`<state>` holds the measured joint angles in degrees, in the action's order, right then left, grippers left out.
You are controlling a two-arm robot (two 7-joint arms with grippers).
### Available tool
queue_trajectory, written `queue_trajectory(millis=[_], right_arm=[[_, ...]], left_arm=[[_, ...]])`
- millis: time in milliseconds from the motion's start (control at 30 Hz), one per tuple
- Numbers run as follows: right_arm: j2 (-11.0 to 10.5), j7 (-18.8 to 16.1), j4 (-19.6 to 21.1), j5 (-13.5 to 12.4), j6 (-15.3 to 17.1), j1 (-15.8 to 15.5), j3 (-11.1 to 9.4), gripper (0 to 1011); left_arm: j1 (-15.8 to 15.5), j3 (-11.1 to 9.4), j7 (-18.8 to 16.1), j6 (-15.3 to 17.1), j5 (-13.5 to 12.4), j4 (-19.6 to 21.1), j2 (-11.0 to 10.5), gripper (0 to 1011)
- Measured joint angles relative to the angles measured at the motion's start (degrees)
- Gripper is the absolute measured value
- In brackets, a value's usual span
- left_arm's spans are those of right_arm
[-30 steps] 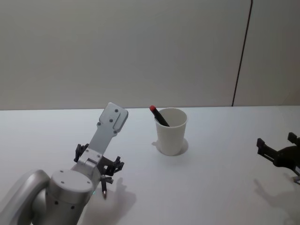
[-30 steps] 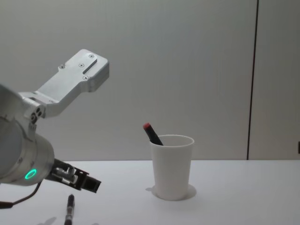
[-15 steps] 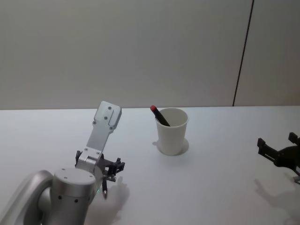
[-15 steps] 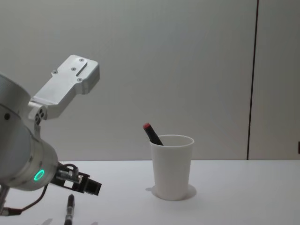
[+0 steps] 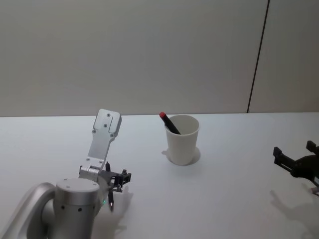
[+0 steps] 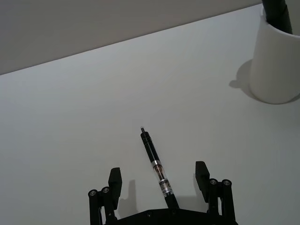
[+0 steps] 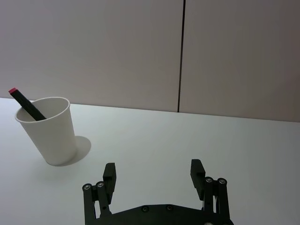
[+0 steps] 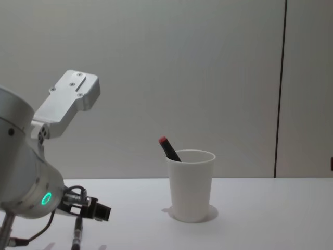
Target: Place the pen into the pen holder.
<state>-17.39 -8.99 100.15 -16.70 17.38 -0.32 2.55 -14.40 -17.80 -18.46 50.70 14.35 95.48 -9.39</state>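
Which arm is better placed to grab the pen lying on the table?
Left. The left gripper hovers open directly over the pen, while the right gripper sits far off, beyond the pen holder.

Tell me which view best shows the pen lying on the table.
Left wrist view: nearly the whole pen shows, centred at the open left hand. Head and chest views catch a short piece by that hand.

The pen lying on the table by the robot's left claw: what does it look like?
The pen is slim, with a black barrel, a clear section with metal bands and a small tip. It lies flat on the white table, between the open fingers of the left gripper, untouched by them, apart from the paper cup.
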Motion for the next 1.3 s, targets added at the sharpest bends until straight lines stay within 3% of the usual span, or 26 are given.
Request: queue_trajectory(millis=[367, 1300], right_arm=[[0.0, 0.0, 0.0, 0.0, 0.0, 0.0, 0.0, 1001], [0.0, 0.0, 0.0, 0.0, 0.0, 0.0, 0.0, 1001]], left_arm=[[-0.47, 1.14, 1.17, 0.92, 0.53, -1.78, 0.67, 1004], [-1.98, 2.86, 4.18, 3.51, -1.96, -5.52, 2.44, 1004]])
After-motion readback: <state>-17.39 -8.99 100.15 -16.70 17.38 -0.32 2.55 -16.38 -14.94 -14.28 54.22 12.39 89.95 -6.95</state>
